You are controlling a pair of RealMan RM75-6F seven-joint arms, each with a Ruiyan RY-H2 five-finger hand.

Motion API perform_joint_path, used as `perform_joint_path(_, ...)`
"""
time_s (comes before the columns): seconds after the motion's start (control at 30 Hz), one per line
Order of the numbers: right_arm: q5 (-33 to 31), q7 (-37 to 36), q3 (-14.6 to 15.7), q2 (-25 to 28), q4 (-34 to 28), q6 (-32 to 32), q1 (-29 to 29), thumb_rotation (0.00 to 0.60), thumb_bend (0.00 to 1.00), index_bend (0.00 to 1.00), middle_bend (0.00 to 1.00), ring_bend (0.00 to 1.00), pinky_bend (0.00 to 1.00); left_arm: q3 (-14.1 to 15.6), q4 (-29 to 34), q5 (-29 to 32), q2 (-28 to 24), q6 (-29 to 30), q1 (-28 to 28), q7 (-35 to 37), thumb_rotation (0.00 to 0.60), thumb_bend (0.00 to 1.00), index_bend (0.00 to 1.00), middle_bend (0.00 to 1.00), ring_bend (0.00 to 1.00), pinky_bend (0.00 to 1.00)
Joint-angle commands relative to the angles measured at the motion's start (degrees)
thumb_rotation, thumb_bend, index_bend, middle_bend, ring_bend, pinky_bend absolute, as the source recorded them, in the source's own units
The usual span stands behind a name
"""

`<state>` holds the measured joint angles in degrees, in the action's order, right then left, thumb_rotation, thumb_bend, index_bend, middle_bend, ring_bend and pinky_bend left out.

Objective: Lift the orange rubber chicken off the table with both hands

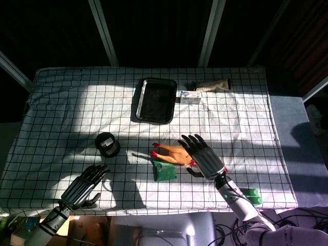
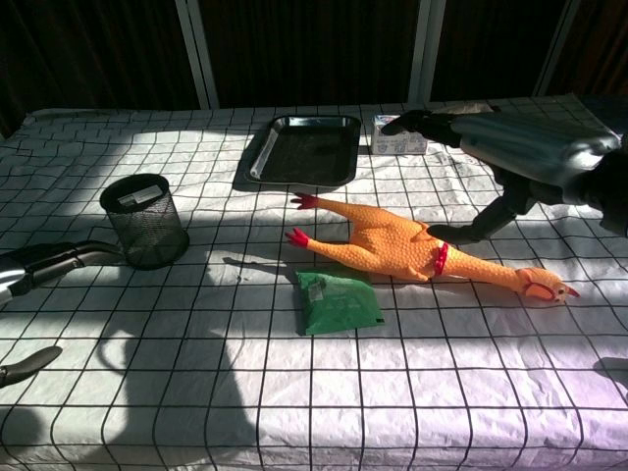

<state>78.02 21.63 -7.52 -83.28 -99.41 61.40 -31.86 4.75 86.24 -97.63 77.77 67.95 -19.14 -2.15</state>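
The orange rubber chicken (image 1: 171, 154) lies flat on the checked tablecloth, red feet to the left; in the chest view the chicken (image 2: 402, 245) points its head and beak to the right. My right hand (image 1: 202, 156) hovers over its neck end with fingers spread, holding nothing. In the chest view the right hand (image 2: 520, 147) is above and behind the bird, with a thumb (image 2: 476, 228) reaching down just behind the neck. My left hand (image 1: 84, 187) is open near the front left table edge, far from the chicken; the chest view shows the left hand (image 2: 39, 265) at the left border.
A green packet (image 1: 164, 170) lies right in front of the chicken. A black mesh cup (image 1: 107, 144) stands to its left. A black tray (image 1: 155, 100), a white box (image 1: 190, 96) and a tube (image 1: 212, 85) sit at the back. A green object (image 1: 252, 196) lies front right.
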Motion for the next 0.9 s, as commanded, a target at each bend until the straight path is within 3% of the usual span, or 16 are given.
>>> perform_joint_path(0.03,-0.22,0.33,0.21,0.11,0.01,0.13,0.00,0.600,0.22,0.00,0.00,0.00,0.00,0.07,-0.07,0.27,-0.02,0.05,-0.09,0.22,0.600,0.43,0.00,0.00,0.00,0.08)
perform_joint_path(0.17,-0.54,1.15,0.49,0.32,0.04,0.75,0.19,0.600,0.22,0.00,0.00,0.00,0.00,0.14,-0.19,0.23,-0.48,1.40,0.23,-0.28,0.600,0.43,0.00,0.00,0.00,0.08)
perform_joint_path(0.47,-6.17,2.10,1.29,2.38,3.65,2.12,2.80,0.600,0.22,0.00,0.00,0.00,0.00,-2.67,-1.00,2.93,-4.36,15.25,7.10,-5.67,0.600,0.43,0.00,0.00,0.00,0.08)
perform_joint_path(0.67,-10.53,0.15,1.98,0.61,9.66,-0.61,3.33,0.600,0.22,0.00,0.00,0.00,0.00,-2.87,-2.79,4.02,-5.46,16.47,8.12,0.98,0.600,0.42,0.00,0.00,0.00,0.08)
perform_joint_path(0.9,-12.23,-4.61,2.64,-1.50,12.14,-6.08,2.38,0.600,0.22,0.00,0.00,0.00,0.00,-2.86,-3.02,4.12,-5.72,15.36,7.73,1.29,0.600,0.43,0.00,0.00,0.00,0.07)
